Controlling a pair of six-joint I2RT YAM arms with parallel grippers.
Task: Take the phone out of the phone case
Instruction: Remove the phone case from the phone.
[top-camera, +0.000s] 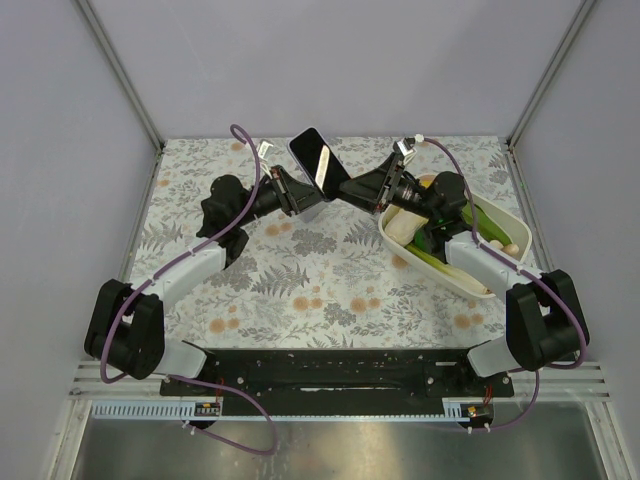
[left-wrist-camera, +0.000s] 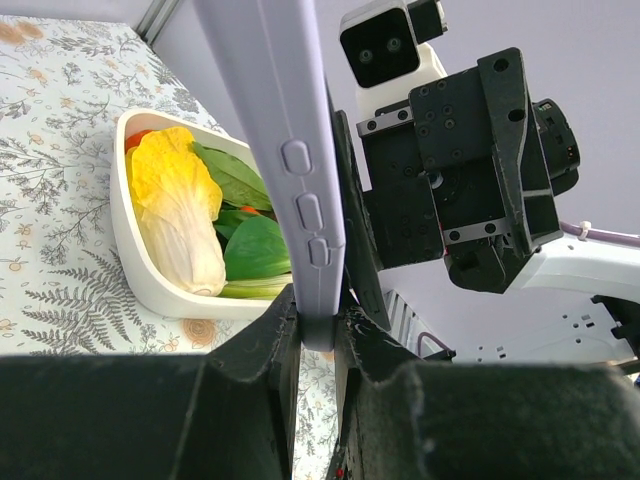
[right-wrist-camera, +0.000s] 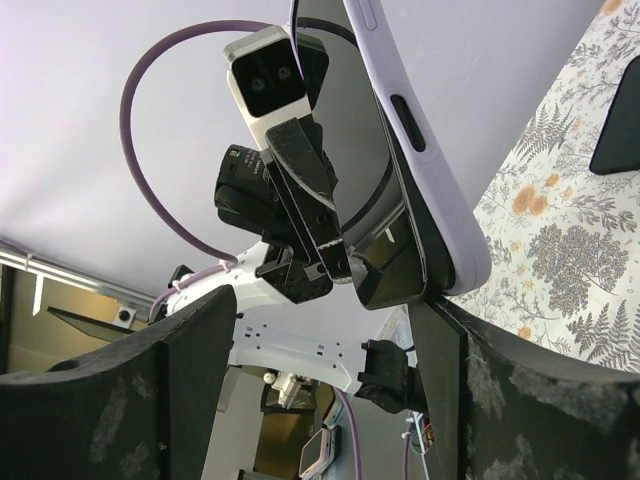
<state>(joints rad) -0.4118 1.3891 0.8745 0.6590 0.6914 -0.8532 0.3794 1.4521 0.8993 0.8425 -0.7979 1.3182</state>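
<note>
Left pincer (left-wrist-camera: 318, 330) tight on phone case (left-wrist-camera: 290, 130); right pincer (right-wrist-camera: 328, 305) wide, perhaps against it; vegetable bowl (left-wrist-camera: 128, 215) nearby

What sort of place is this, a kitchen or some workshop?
Probably a robot test booth, not a home: plain grey walls enclose a floral-covered table, and a black rail anchors the left arm and right arm.

Both arms reach forward from their bases and bend inward, so the wrists meet above the middle of the table. The left gripper (top-camera: 305, 198) points right, its jaws pinched close on the edge of the phone case (left-wrist-camera: 290, 120). The right gripper (top-camera: 348, 190) faces it, jaws spread wide.
</note>
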